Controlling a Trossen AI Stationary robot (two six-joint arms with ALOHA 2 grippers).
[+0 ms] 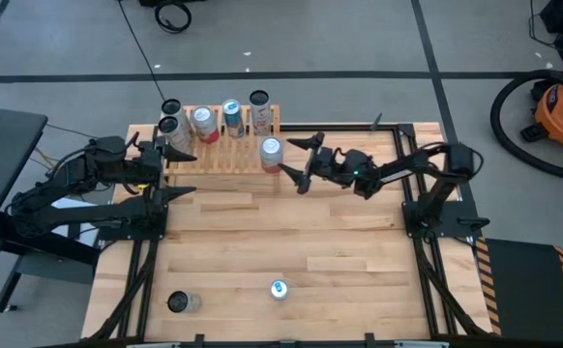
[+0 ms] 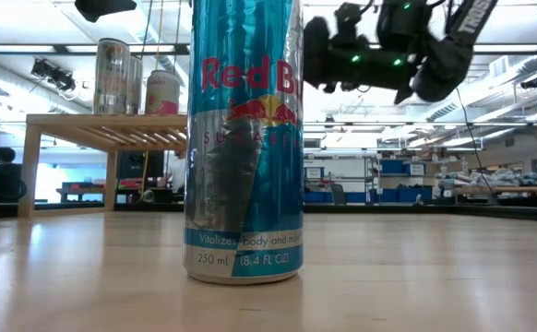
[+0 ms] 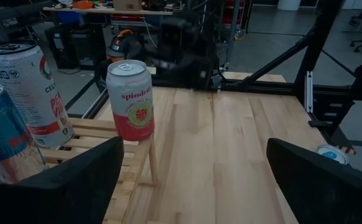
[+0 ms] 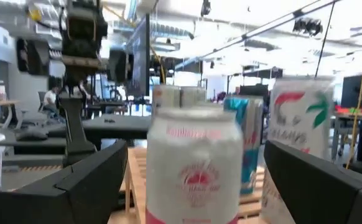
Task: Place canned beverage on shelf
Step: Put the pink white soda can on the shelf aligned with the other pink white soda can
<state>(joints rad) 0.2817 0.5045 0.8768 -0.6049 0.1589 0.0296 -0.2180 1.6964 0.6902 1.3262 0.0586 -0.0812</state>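
The pale slatted shelf [image 1: 225, 155] stands at the table's far left, with several cans upright on it. A pink-and-white Spindrift can [image 1: 271, 150] stands on the shelf's near right corner; it also shows in the left wrist view [image 3: 130, 99] and the right wrist view [image 4: 194, 165]. My right gripper [image 1: 289, 161] is open just right of this can, its fingers [image 4: 75, 186] pointing at it without touching. My left gripper [image 1: 183, 174] is open and empty at the shelf's near left corner. A blue Red Bull can [image 1: 279, 288] stands upright near the table's front edge and fills the low view [image 2: 244, 138].
A dark-topped can [image 1: 180, 303] lies or stands at the table's near left. On the shelf are a Celsius can [image 3: 28, 93] and a blue can [image 3: 0, 137]. Bare planks [image 1: 291, 232] lie between the shelf and the front cans. An orange vacuum [image 1: 557, 106] stands on the floor at the right.
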